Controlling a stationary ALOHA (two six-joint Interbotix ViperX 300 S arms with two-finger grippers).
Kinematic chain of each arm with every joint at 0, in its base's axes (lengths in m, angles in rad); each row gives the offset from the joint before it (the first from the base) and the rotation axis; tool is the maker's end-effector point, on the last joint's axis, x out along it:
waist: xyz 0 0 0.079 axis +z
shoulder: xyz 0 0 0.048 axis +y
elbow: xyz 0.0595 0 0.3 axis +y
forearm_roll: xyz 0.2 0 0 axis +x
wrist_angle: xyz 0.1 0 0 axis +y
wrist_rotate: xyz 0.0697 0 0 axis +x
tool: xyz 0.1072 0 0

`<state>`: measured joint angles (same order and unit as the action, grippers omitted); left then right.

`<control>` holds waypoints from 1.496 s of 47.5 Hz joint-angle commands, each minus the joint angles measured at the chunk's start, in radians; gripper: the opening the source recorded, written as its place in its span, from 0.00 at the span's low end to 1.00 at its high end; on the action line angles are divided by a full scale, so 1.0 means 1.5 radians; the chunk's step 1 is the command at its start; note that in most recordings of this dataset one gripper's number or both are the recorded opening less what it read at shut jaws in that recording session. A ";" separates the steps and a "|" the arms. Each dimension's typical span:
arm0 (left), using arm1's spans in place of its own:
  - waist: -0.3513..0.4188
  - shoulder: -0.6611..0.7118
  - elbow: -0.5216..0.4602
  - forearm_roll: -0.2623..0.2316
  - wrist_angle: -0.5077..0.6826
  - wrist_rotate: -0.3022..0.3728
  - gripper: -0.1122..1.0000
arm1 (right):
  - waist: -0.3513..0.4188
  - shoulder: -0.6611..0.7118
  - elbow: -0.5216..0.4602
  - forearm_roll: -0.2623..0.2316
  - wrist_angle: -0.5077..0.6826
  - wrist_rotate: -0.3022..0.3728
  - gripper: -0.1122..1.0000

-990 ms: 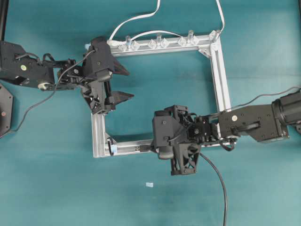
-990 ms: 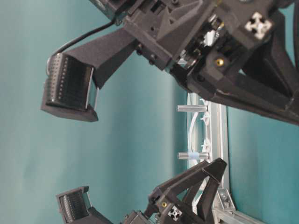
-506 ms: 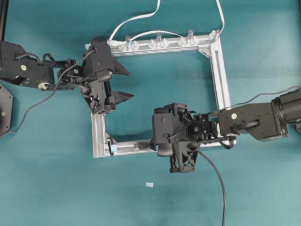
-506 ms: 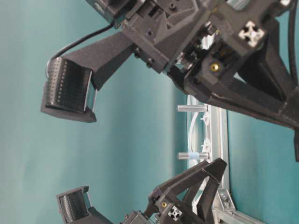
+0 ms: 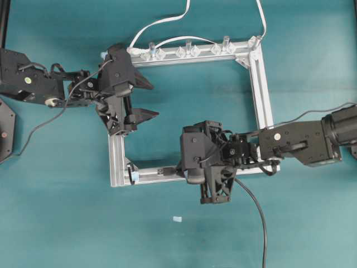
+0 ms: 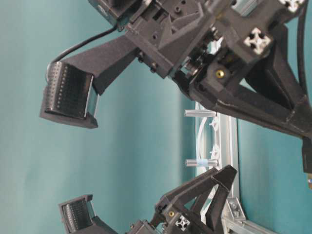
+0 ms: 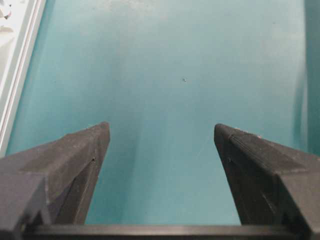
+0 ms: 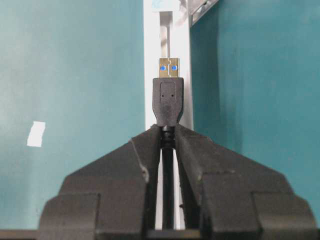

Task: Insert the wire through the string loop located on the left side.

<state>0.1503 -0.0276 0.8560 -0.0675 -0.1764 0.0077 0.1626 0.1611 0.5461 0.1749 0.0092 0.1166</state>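
The right hand (image 8: 168, 137) is clamped narrow on the wire (image 8: 168, 105), a thin black cable whose strain relief sits between the matte, blocky black fingers (image 8: 200, 155). Its plug, a smooth black rectangular body with a gold-silver metal tip showing two blue spots, juts straight out past the fingertips. It lines up over the bottom rail of the frame (image 8: 150, 60), a pale grooved aluminium bar lying on the flat teal table (image 8: 75, 65). A small white scrap (image 8: 36, 134) lies on the table just outside the rail.

From overhead, the frame (image 5: 262, 89) is a square of silver rails with clear clips and white cables (image 5: 159, 22) along its top side. The string loop (image 5: 133, 175) shows only as a tiny pale-blue and dark speck at the bottom-left corner, well apart from the right hand (image 5: 181, 167) over the bottom rail.

The left hand (image 5: 146, 99) hovers by the left rail, its wedge-shaped jaws spread wide and holding nothing; its wrist view shows only bare table between them.

Against the frame a second ago, the right hand has shifted slightly along the rail toward the loop corner, while the left hand has not moved.
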 commanded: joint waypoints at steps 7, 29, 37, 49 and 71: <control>-0.003 -0.017 -0.006 0.002 -0.002 0.003 0.86 | -0.002 -0.026 -0.014 -0.002 -0.007 -0.001 0.22; -0.014 -0.128 0.054 0.002 0.031 0.000 0.86 | -0.003 -0.026 -0.014 -0.002 -0.011 -0.001 0.22; -0.031 -0.181 0.089 0.002 0.059 -0.001 0.86 | -0.004 -0.024 -0.019 -0.002 -0.014 -0.001 0.22; -0.038 -0.229 0.126 0.002 0.080 0.000 0.86 | -0.004 -0.010 -0.038 -0.002 -0.014 -0.001 0.22; -0.039 -0.279 0.164 0.002 0.091 -0.001 0.86 | -0.004 0.030 -0.093 -0.002 -0.011 -0.001 0.22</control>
<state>0.0966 -0.4249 1.1045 -0.0675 -0.0445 0.0061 0.1595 0.2163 0.4418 0.1749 -0.0031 0.1166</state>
